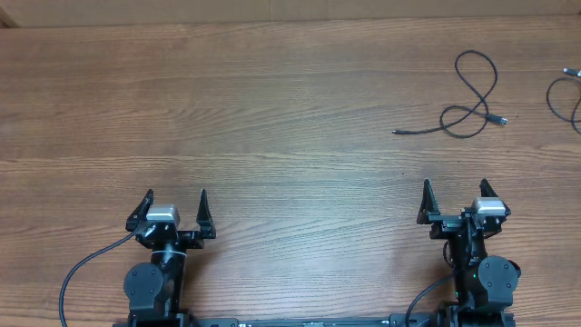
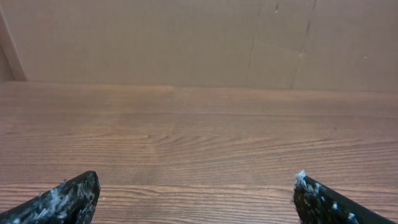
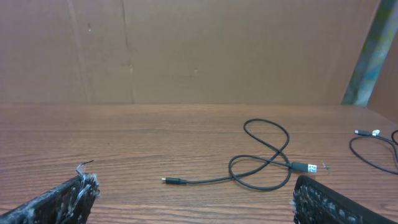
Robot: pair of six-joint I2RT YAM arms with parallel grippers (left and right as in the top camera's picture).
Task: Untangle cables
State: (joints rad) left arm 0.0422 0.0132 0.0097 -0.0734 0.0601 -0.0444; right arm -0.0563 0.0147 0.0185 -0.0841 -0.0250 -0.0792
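One thin black cable (image 1: 472, 95) lies loose on the wooden table at the far right, curled in loops with a small plug at each end. It shows ahead of my right gripper in the right wrist view (image 3: 261, 163). A second black cable (image 1: 567, 95) lies apart from it at the right edge, partly cut off, its pale tip showing in the right wrist view (image 3: 370, 140). My right gripper (image 1: 457, 193) is open and empty, near the front edge below the first cable. My left gripper (image 1: 176, 200) is open and empty at the front left, far from both cables.
A brown cardboard wall (image 3: 199, 50) stands behind the far edge of the wooden table (image 1: 227, 109). Thick black arm cables (image 1: 77, 277) hang by the arm bases at the front.
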